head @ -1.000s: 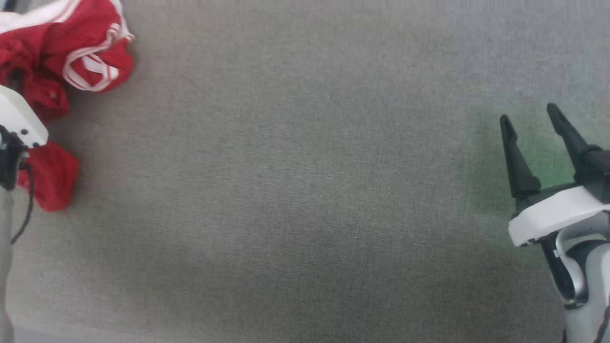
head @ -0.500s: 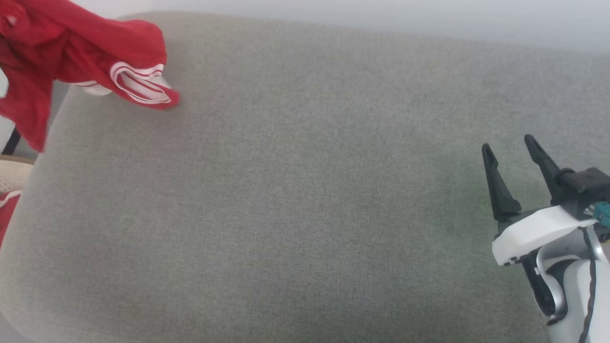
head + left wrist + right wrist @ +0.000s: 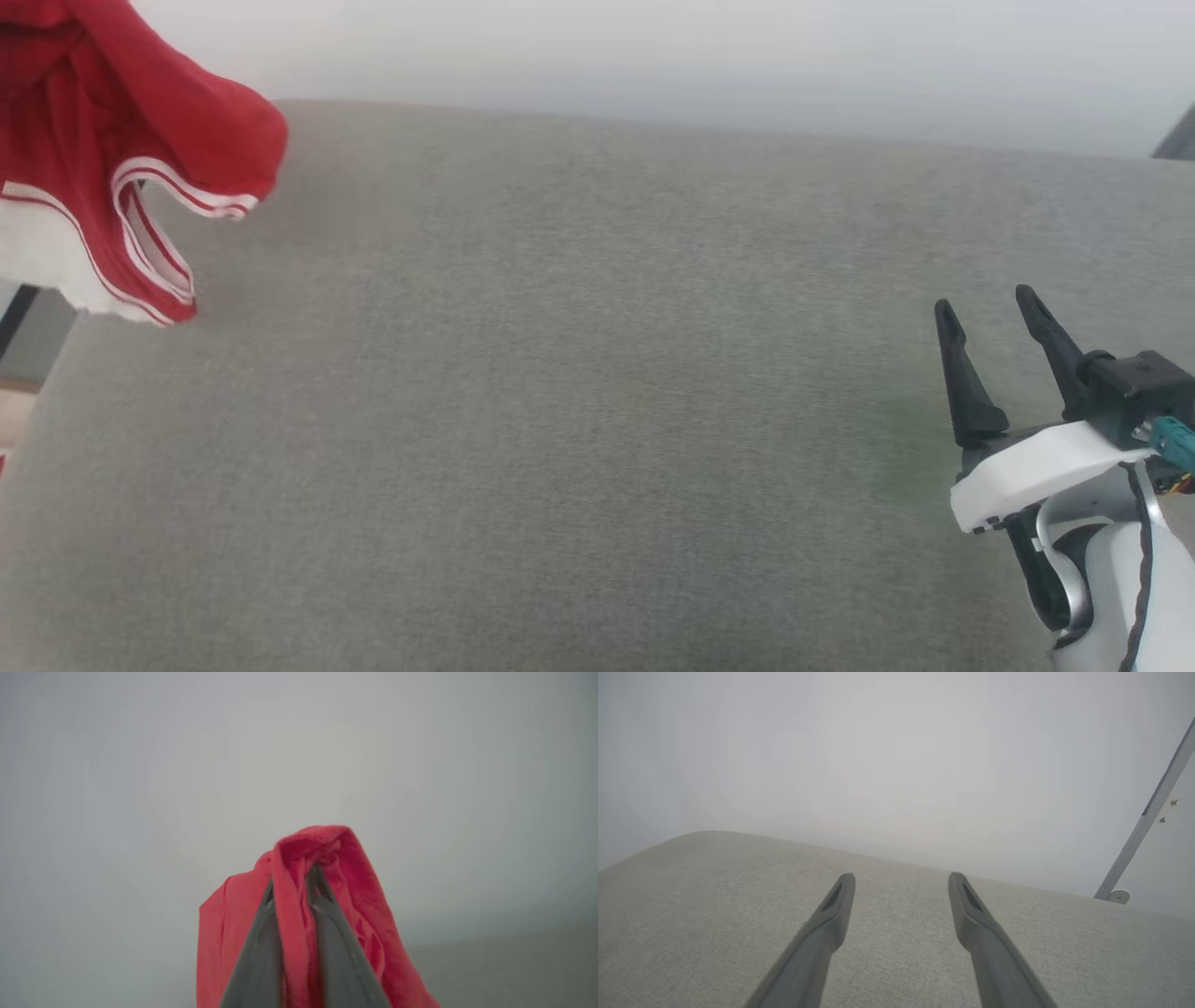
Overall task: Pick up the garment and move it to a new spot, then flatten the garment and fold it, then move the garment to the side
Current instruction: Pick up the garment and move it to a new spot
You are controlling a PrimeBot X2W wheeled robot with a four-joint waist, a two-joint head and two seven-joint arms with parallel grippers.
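Note:
The red garment [image 3: 112, 140] with white striped trim hangs in the air at the head view's upper left, above the left end of the grey cushioned surface [image 3: 597, 420]. In the left wrist view my left gripper [image 3: 292, 877] is shut on a bunched fold of the garment [image 3: 364, 905], red cloth draping over both fingers. My right gripper [image 3: 982, 308] stands open at the lower right, above the grey surface, nothing between its fingers. The right wrist view shows that gripper [image 3: 901, 882] spread wide over the bare cushion.
The grey surface's far edge meets a pale wall [image 3: 653, 56]. A slanted grey metal bar [image 3: 1148, 812] stands off the far right corner. At the left edge, floor and a dark leg [image 3: 19, 317] show past the cushion's rounded corner.
The head camera has tilted up, bringing the wall into view. The garment, lying crumpled on the surface a second ago, has been lifted and now hangs. The right gripper stays open.

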